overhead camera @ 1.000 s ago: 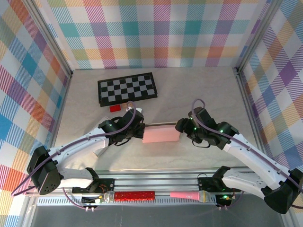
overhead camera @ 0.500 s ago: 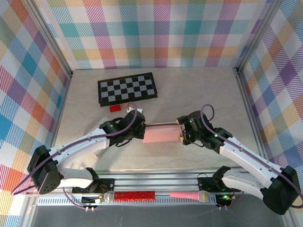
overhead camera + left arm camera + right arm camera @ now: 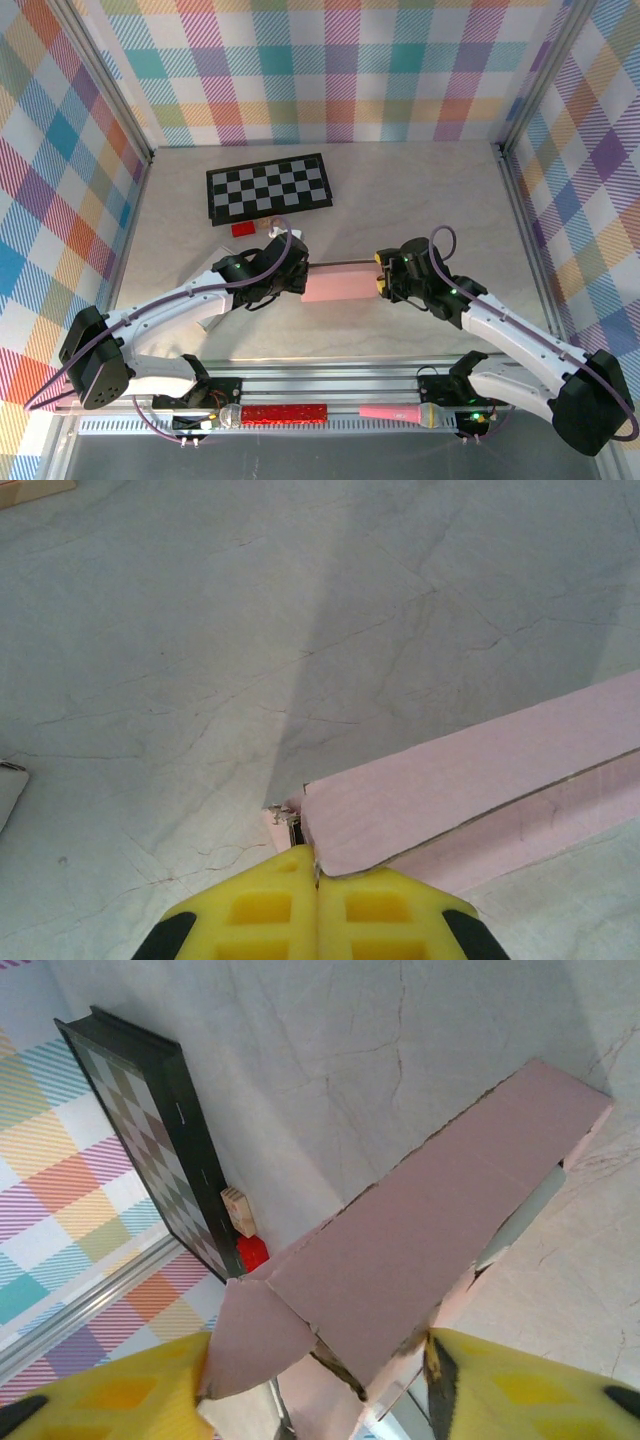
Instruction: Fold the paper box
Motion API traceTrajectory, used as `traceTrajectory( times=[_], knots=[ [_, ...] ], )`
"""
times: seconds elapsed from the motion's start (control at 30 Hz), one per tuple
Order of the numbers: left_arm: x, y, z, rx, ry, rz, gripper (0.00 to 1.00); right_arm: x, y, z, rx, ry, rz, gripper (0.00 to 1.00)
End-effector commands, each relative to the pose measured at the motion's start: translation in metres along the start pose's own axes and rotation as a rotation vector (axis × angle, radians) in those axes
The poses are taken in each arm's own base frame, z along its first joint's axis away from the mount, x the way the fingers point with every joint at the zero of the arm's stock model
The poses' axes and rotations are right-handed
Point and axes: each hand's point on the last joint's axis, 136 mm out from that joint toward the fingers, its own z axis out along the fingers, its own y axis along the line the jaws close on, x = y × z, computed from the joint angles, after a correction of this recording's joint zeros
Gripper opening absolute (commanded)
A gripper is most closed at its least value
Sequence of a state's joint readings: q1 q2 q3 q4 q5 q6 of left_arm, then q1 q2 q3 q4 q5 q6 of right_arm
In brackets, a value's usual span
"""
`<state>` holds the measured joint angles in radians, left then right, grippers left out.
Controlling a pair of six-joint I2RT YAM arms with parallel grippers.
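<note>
Got pink paper box (image 3: pixel 340 284) held up off table (image 3: pixel 430 200), on the arm-base side of chessboard (image 3: pixel 268 188). Well clear of chessboard's near edge, shifted toward its right-hand corner. Held long-ways, roughly parallel to chessboard's long edge.

Only part-formed. From left wrist view: top panel (image 3: pixel 470 770) flat, second pink panel poking out below it, thin dark gap between the two. From right wrist view: loose triangular flap and torn-looking card edges at the near end.

Left gripper (image 3: pixel 298 284) on the box end below chessboard's right half. Closed right down in left wrist view (image 3: pixel 318 880): yellow pads pressed together, no gap, corner of top panel running into the seam. Pinching thin card there, nothing else in the claw.

Right gripper (image 3: pixel 381 284) on the opposite box end, out past chessboard's right corner. Roughly half-wide in right wrist view (image 3: pixel 318 1350): one yellow finger (image 3: pixel 110 1390) against the triangular flap, the other against the far side of the box end. Box end sandwiched between, touching both. Can't tell how hard the squeeze is.

Also seen: small red block (image 3: pixel 243 229) and small wooden block (image 3: pixel 268 226) just off chessboard's near edge, side by side, well apart from the box.
</note>
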<state>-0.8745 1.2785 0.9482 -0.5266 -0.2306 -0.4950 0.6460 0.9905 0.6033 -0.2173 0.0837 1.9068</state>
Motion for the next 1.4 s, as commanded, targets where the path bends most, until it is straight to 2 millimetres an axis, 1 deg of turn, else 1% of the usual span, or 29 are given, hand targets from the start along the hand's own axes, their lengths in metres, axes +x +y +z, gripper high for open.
traceTrajectory(
  times=[0.0, 0.07, 0.13, 0.27, 0.4, 0.57, 0.67, 0.77, 0.83, 0.93, 1.0, 1.1, 1.2, 1.3, 1.37],
  knots=[
    [0.05, 0.018, 0.007, -0.076, 0.19, 0.033, 0.02, -0.011, -0.026, 0.003, 0.071, -0.027, 0.003, 0.48],
    [0.051, 0.017, 0.004, -0.064, 0.187, 0.014, 0.08, -0.012, -0.029, 0.002, 0.08, -0.031, -0.006, 0.47],
    [0.049, 0.015, -0.001, -0.051, 0.177, -0.006, 0.13, -0.014, -0.032, 0.002, 0.09, -0.038, -0.014, 0.44],
    [0.041, 0.012, -0.014, -0.022, 0.145, -0.056, 0.22, -0.016, -0.037, 0.001, 0.108, -0.041, -0.02, 0.43],
    [0.031, 0.006, -0.03, 0.032, 0.11, -0.135, 0.39, -0.016, -0.039, 0.001, 0.122, -0.044, -0.026, 0.44],
    [0.018, 0.002, -0.048, 0.076, 0.081, -0.259, 0.46, -0.016, -0.039, 0.001, 0.131, -0.045, -0.035, 0.44],
    [0.007, 0.004, -0.058, 0.094, 0.052, -0.34, 0.51, -0.015, -0.038, 0.001, 0.132, -0.044, -0.037, 0.44],
    [-0.004, 0.009, -0.062, 0.118, 0.029, -0.433, 0.56, -0.014, -0.038, 0.001, 0.135, -0.039, -0.04, 0.44],
    [-0.012, 0.011, -0.06, 0.146, 0.024, -0.516, 0.55, -0.014, -0.039, 0.001, 0.137, -0.037, -0.043, 0.44],
    [-0.025, 0.009, -0.049, 0.221, 0.025, -0.64, 0.53, -0.014, -0.038, 0.001, 0.137, -0.037, -0.043, 0.44],
    [-0.027, 0.006, -0.041, 0.242, 0.043, -0.676, 0.51, -0.014, -0.039, 0.001, 0.139, -0.038, -0.044, 0.44],
    [-0.022, 0.0, -0.031, 0.26, 0.083, -0.681, 0.49, -0.014, -0.039, 0.001, 0.14, -0.036, -0.043, 0.43],
    [-0.016, -0.007, -0.02, 0.29, 0.121, -0.697, 0.45, -0.014, -0.039, 0.002, 0.14, -0.036, -0.044, 0.43],
    [-0.005, -0.006, -0.012, 0.286, 0.151, -0.705, 0.4, -0.014, -0.04, 0.002, 0.144, -0.038, -0.041, 0.43],
    [0.002, -0.002, -0.009, 0.269, 0.162, -0.704, 0.39, -0.014, -0.04, 0.002, 0.143, -0.039, -0.041, 0.43]
  ],
)
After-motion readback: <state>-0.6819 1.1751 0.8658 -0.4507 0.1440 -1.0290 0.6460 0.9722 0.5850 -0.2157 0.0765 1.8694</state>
